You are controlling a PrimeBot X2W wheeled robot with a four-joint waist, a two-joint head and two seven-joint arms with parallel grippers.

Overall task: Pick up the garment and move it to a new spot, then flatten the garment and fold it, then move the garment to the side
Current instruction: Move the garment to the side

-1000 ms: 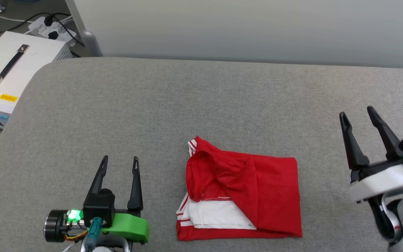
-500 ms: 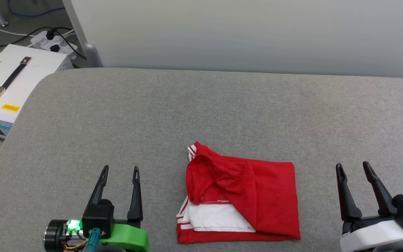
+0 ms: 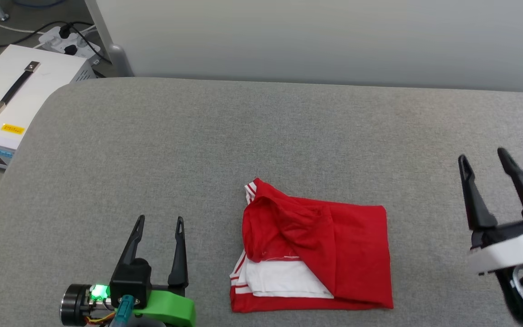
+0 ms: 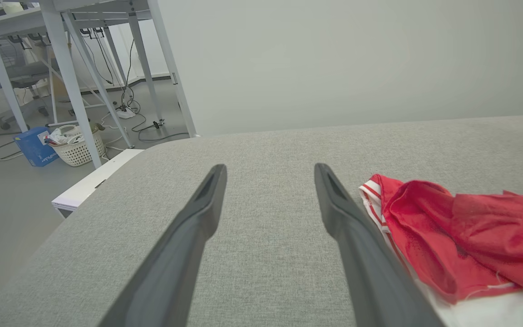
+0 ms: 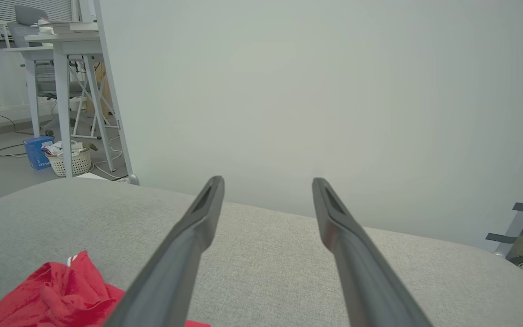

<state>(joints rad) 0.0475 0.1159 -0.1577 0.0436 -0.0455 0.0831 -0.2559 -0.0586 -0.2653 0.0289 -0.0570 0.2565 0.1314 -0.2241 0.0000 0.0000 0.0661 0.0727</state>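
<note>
The garment (image 3: 320, 254) lies folded into a rough rectangle on the grey padded table (image 3: 243, 136), red on top with a white sleeve and striped trim showing at its lower left. In the left wrist view the garment (image 4: 466, 236) sits to the right of the fingers; in the right wrist view the garment (image 5: 57, 295) is at the lower left. My left gripper (image 3: 160, 221) is open, raised at the front left, apart from the cloth. My right gripper (image 3: 483, 156) is open at the far right, raised and empty.
A white case with a black handle (image 3: 16, 95) stands off the table's left end, with a power strip and cables (image 3: 68, 36) behind it. A grey wall (image 3: 316, 36) backs the table. White desk legs and a basket (image 4: 77, 147) stand on the floor to the left.
The right gripper dropped low half a second ago and has risen again, a little further right than before. The left gripper and the garment stay put; the head view shifted slightly.
</note>
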